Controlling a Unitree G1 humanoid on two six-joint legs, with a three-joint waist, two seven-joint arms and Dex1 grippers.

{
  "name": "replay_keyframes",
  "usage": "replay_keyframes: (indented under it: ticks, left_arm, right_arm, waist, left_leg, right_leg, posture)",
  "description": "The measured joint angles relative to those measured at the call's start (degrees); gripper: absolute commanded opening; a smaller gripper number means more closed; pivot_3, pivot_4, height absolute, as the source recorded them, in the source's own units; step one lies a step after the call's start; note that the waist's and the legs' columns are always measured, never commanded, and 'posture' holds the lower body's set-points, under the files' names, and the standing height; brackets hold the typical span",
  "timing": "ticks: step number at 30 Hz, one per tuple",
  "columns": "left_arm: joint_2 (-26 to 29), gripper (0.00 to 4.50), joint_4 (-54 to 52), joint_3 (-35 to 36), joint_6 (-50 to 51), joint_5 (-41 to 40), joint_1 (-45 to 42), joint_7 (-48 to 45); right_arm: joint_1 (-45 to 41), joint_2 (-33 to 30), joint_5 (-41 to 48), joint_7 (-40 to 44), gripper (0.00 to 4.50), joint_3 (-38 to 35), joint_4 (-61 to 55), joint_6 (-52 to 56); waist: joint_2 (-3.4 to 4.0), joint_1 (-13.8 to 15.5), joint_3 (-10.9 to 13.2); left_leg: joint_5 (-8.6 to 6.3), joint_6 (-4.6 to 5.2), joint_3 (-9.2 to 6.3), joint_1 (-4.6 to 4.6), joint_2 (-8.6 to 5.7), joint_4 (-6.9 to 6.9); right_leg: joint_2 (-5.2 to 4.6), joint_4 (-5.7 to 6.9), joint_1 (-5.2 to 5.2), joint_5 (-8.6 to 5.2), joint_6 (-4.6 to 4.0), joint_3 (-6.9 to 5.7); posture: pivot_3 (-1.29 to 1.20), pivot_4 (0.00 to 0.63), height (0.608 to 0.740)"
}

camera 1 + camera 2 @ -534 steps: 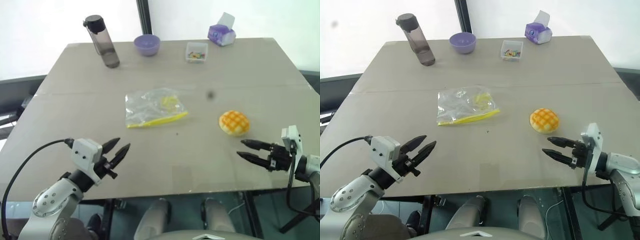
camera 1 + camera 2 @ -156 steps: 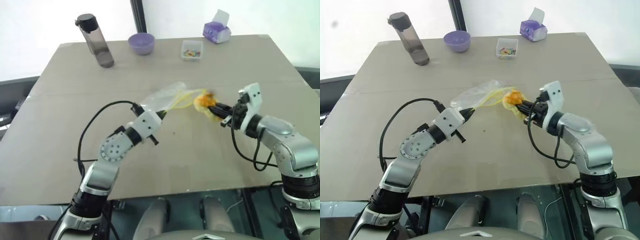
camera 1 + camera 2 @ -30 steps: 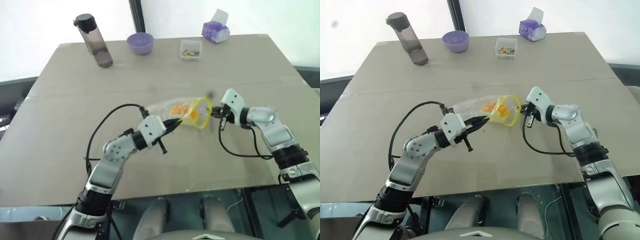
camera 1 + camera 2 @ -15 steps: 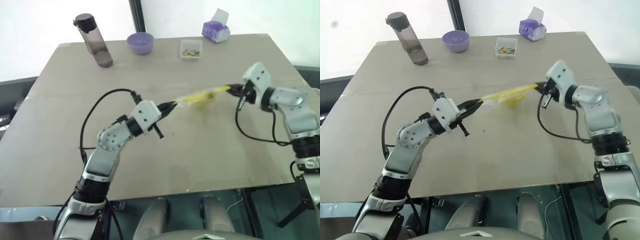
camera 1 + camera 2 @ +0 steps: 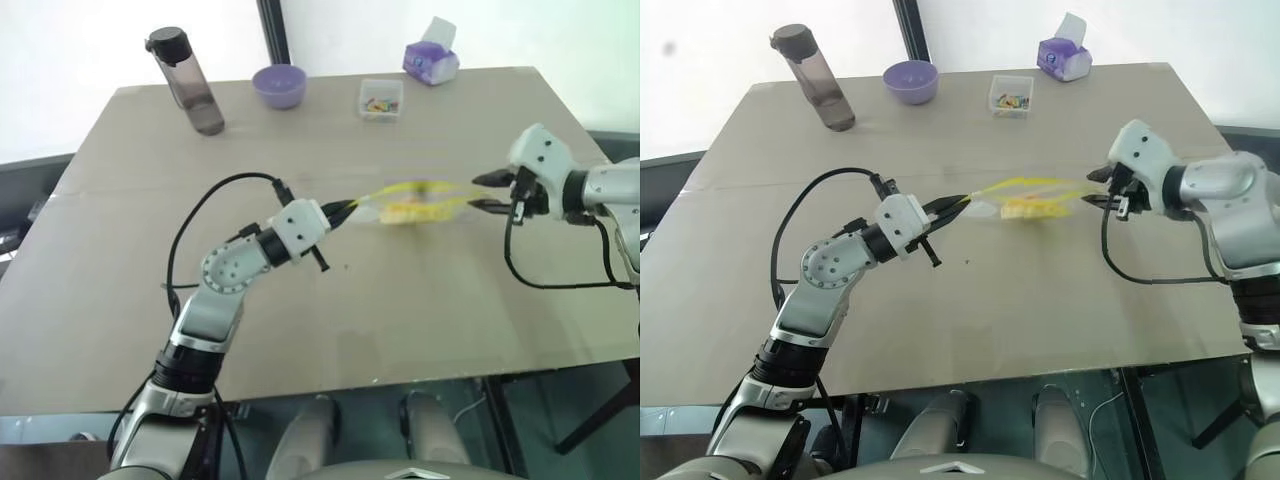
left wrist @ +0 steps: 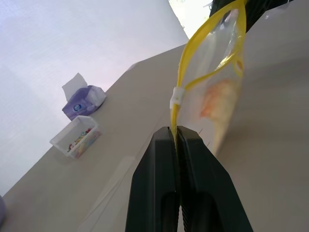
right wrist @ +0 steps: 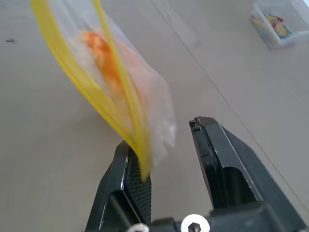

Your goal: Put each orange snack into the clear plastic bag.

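The left tool (image 5: pixel 345 208) is clenched on the crinkly clear plastic bag's (image 5: pixel 410 203) yellow seal strip; the right tool (image 5: pixel 482 193) stands released. Held by one corner, the bag could tip and spill the round orange snack (image 7: pixel 99 53).

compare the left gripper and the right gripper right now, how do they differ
The left gripper is shut on the yellow seal strip of the clear plastic bag; the right gripper stands open, the strip lying against one finger only. So the left gripper carries the bag with the orange snack inside, while the right gripper clamps nothing. Both have two black fingers and sit at opposite ends of the bag above the table.
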Motion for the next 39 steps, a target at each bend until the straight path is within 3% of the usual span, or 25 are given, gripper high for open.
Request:
replay_keyframes:
  ticks: [7, 16, 21, 26, 29, 32, 39]
  left_arm:
    - [0.01, 0.0, 0.0, -0.45, 0.18, 0.05, -0.58, -0.2]
    - [-0.04, 0.0, -0.49, -0.98, 1.82, 0.05, -1.21, -0.18]
    - [0.17, 0.0, -0.68, -0.96, 2.12, 0.31, -1.17, -0.14]
    - [0.42, 0.0, -1.17, -0.91, 2.86, 0.43, -1.07, -0.03]
    - [0.42, 0.0, -1.63, -0.88, 3.02, 0.44, -0.99, 0.04]
    - [0.51, 0.0, -1.64, -0.84, 3.15, 0.44, -0.96, 0.05]
    - [0.29, 0.0, -1.68, -0.9, 3.29, 0.46, -0.97, 0.09]
  right_arm:
    - [-4.47, 3.96, 2.98, 2.66, 1.74, 2.74, -7.86, 3.35]
    - [-8.16, 12.57, 1.01, 0.54, 1.74, 9.32, -8.38, 3.27]
    - [-12.12, 11.33, -0.8, 0.12, 1.74, 9.0, -3.82, 1.1]
    - [-12.13, 9.33, 4.44, 4.2, 1.74, 6.89, -4.95, 4.94]
    - [-12.13, 2.08, 1.43, 6.79, 1.74, 6.9, -1.62, 1.91]
    - [-12.13, -1.21, -2.62, 6.97, 1.74, 7.03, 3.65, -1.16]
    - [-13.05, 4.11, 1.54, 7.02, 1.74, 6.02, -0.82, 3.64]
  waist:
    - [0.0, 0.16, 0.0]
    - [0.0, 0.15, 0.0]
    - [-0.01, 0.35, 0.0]
    - [0.0, 0.27, 0.0]
    - [-0.01, 0.58, 0.0]
    - [0.0, 0.68, 0.0]
    - [0.0, -0.22, 0.0]
  left_leg:
    - [0.01, -0.02, -0.04, -0.01, 0.0, 0.02]
    - [0.08, -0.14, -0.06, -0.03, -0.02, 0.03]
    - [0.08, -0.14, -0.11, -0.04, -0.03, 0.04]
    - [0.08, -0.13, -0.09, -0.06, -0.02, 0.03]
    - [0.04, -0.08, -0.1, -0.06, -0.04, 0.05]
    - [0.01, -0.02, -0.08, -0.06, -0.04, 0.05]
    - [0.07, -0.13, 0.0, -0.04, 0.03, 0.0]
  right_leg:
    - [0.0, 0.0, 0.01, 0.0, 0.0, -0.04]
    - [-0.01, 0.02, -0.01, 0.0, 0.0, -0.05]
    - [-0.01, 0.0, 0.0, 0.0, 0.0, -0.1]
    - [-0.02, 0.0, -0.02, 0.0, 0.0, -0.09]
    - [-0.03, -0.03, 0.02, 0.0, 0.0, -0.14]
    - [-0.03, -0.02, 0.01, 0.0, 0.0, -0.13]
    - [0.0, 0.06, -0.08, 0.0, 0.0, 0.0]
  posture:
    - [0.0, 0.15, 0.74]
    - [0.0, 0.15, 0.74]
    - [0.0, 0.15, 0.74]
    - [0.0, 0.15, 0.74]
    - [0.0, 0.15, 0.74]
    - [0.0, 0.15, 0.74]
    - [0.0, 0.15, 0.74]
